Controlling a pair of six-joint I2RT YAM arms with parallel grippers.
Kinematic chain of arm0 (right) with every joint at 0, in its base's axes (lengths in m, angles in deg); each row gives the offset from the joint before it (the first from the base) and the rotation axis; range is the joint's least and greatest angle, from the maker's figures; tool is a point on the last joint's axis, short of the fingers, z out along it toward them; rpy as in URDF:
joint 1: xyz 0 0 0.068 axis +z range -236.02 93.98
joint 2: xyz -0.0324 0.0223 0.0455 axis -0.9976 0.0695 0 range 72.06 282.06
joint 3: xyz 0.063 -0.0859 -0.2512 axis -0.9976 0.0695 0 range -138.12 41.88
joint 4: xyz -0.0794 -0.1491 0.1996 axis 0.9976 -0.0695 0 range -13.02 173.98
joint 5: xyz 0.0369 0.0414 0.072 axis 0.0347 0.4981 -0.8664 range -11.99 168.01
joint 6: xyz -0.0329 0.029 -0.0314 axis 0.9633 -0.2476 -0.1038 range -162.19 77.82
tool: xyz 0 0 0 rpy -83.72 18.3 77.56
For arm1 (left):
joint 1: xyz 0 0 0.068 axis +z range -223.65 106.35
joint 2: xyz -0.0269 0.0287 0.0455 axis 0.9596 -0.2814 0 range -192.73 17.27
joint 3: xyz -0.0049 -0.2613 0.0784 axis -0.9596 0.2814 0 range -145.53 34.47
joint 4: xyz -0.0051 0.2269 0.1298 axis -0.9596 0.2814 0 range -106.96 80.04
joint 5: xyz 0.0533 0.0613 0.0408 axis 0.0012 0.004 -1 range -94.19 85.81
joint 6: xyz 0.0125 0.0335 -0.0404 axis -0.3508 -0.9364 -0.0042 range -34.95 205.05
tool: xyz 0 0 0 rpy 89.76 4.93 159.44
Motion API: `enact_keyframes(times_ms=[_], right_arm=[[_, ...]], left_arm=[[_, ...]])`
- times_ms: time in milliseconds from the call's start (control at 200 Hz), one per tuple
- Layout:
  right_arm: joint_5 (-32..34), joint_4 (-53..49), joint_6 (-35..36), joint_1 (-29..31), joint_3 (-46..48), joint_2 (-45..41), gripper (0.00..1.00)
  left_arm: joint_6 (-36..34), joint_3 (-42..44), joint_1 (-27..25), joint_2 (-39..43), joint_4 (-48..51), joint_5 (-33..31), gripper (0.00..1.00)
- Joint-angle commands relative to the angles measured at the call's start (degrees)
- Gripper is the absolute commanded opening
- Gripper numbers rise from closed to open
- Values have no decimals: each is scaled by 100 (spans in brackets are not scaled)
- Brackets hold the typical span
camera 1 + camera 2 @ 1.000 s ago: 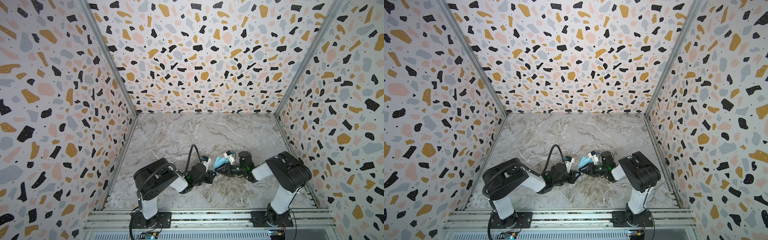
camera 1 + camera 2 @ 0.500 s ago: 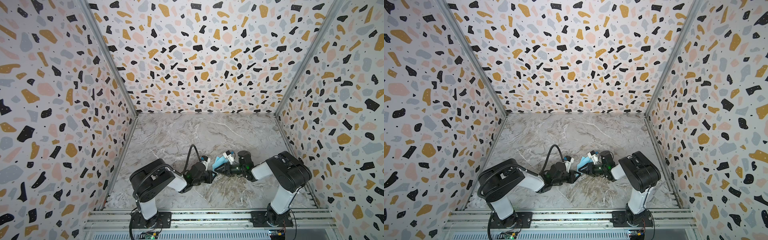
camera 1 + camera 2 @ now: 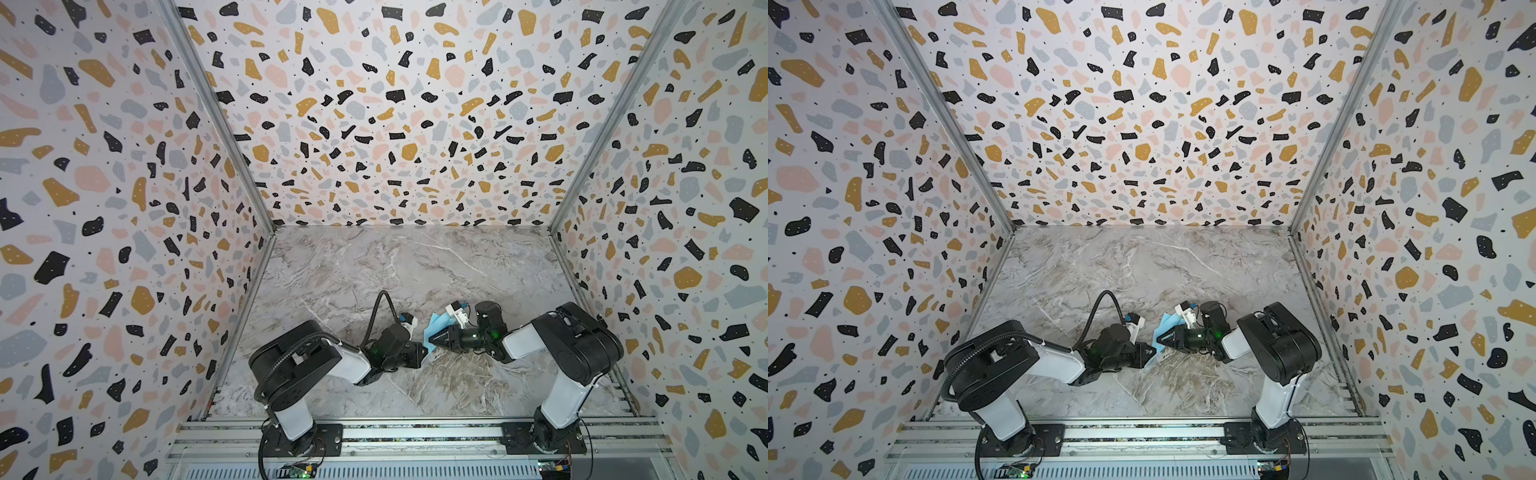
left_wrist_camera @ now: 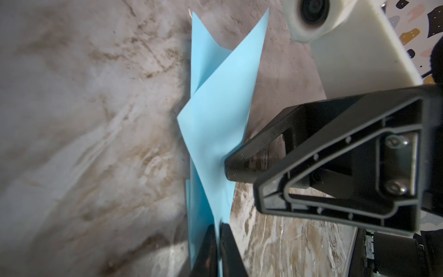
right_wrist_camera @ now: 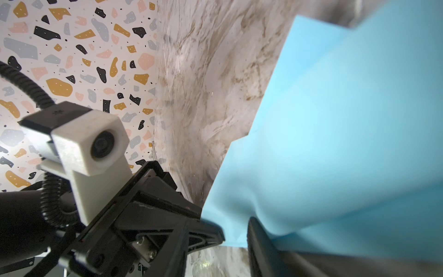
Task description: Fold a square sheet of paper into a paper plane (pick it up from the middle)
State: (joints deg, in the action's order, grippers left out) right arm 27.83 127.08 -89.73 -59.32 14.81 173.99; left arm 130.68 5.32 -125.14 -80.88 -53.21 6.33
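- The paper (image 3: 437, 323) (image 3: 1169, 323), light blue and partly folded, is held low over the table (image 3: 374, 270), near its front middle, between the tips of the two claws.
- In both top views its long axis is seen to run from the left claw (image 3: 424, 351) (image 3: 1148, 353) away toward the back wall (image 3: 395, 124), leaning a little to the right.
- In the left wrist view the paper (image 4: 223, 108) is seen to end in two sharp corners, both pointed away from the left claw (image 4: 217, 227).
- A slanted fold line is shown where one flap is laid over another.
- Close to the left claw the sheet is seen almost edge-on; farther out a broad face is shown.
- The left claw is closed tight on the near end of the paper, with the sheet pinched between its two fingers.
- The right claw (image 3: 430, 338) (image 3: 1158, 337) (image 4: 242, 178) is brought in from the right, with its tip at the paper's side, partway along its length.
- Its jaws are held apart: the table is seen through the gap between them.
- One fingertip (image 4: 230, 165) of the right claw is laid against the paper's edge.
- In the right wrist view the paper (image 5: 347, 120) is seen very close, rising just beside one of that claw's fingers (image 5: 259, 239).
- Whether the paper touches the table cannot be told.
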Motion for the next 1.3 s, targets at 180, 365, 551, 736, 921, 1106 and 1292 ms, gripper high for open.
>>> enact_keyframes(times_ms=[180, 365, 551, 736, 921, 1106, 1292], right_arm=[[-15, -98, 206, 164, -1, -533, 43], [143, -297, 319, 281, -32, -476, 43], [142, -74, 175, 282, 49, -265, 41], [181, -24, 140, 283, 94, -136, 39], [429, -187, 161, 227, 163, -77, 39], [556, -277, 178, 134, 234, -87, 39], [715, -459, 228, 107, 242, -80, 39]], left_arm=[[-167, -188, 14, -265, 974, 2, 6], [-142, -224, 13, -284, 1099, -22, 5], [-133, -233, 9, -285, 1146, -50, 4], [-87, -241, 9, -319, 1181, -50, 4], [-63, -234, 14, -302, 1223, -55, 6], [-61, -206, 11, -161, 1334, -55, 11], [-40, -140, 15, 51, 1490, -32, 14]])
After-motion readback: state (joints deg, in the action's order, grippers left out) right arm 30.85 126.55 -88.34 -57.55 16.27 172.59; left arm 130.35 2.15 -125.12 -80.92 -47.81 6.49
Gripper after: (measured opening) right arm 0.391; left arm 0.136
